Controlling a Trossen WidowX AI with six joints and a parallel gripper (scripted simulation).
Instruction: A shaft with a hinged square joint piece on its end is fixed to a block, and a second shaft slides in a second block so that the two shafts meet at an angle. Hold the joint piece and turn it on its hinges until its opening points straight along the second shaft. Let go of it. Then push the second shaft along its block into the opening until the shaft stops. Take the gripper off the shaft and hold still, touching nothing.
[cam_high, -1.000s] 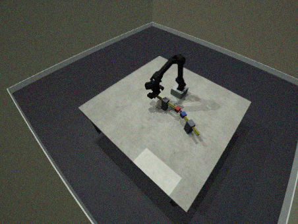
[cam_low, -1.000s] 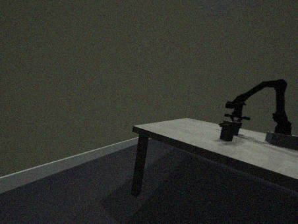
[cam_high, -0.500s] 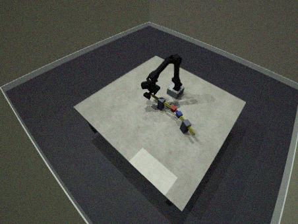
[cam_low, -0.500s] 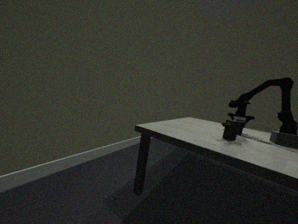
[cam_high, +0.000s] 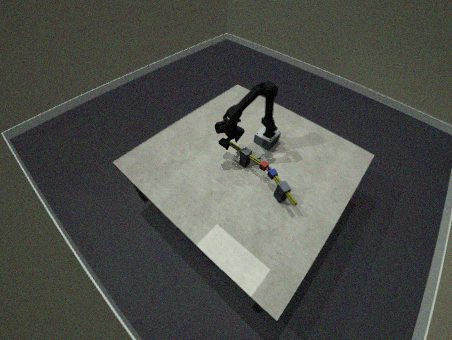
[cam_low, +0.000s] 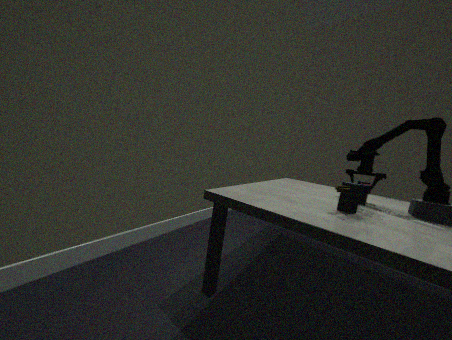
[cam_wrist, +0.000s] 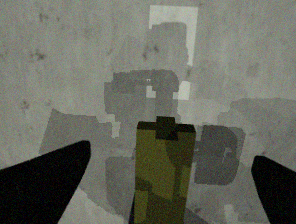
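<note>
My gripper (cam_high: 231, 141) (cam_low: 361, 184) (cam_wrist: 169, 155) is open and empty, at the outer end of the yellow shaft nearer the arm. This shaft (cam_high: 254, 159) (cam_wrist: 159, 172) runs through a dark grey block (cam_high: 245, 160); in the wrist view its end shows between the wide-apart fingers, and contact cannot be seen. A red square piece (cam_high: 264, 165) is at its inner end. A blue square piece (cam_high: 272, 173) is close beside it, on the inner end of the other yellow shaft (cam_high: 294, 202), which passes through the other block (cam_high: 281, 193). The shafts meet at an angle. Details between red and blue are too small to tell.
The arm's base (cam_high: 266, 140) (cam_low: 430, 212) stands behind the nearer block. A pale rectangle (cam_high: 235, 260) lies near the table's front edge in the top view. Shadows of the arm fall on the table (cam_high: 175, 165) (cam_low: 270, 200).
</note>
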